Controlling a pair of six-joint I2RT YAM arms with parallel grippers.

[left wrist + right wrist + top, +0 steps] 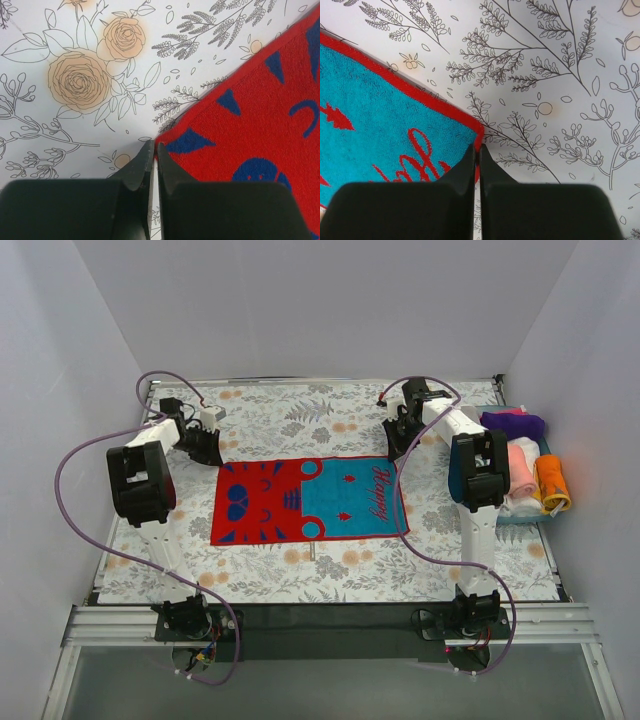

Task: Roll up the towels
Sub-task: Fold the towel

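Note:
The red and teal-blue towel (310, 500) lies spread flat on the flowered covering, red half on the left, teal half with red script on the right. My left gripper (213, 453) is at its far left corner; in the left wrist view the gripper (154, 145) is shut with the red corner (250, 130) pinched at its tips. My right gripper (395, 448) is at the far right corner; in the right wrist view the gripper (477, 147) is shut on the red hem of the teal part (380, 120). A salmon-pink towel (520, 468) lies rolled in the bin on the right.
A teal bin (497, 412) at the right edge holds rolls: purple (515, 424), pink, orange (553, 483) and a white one. The flower-and-fern covering (300, 415) spans the table. White walls close in the left, back and right.

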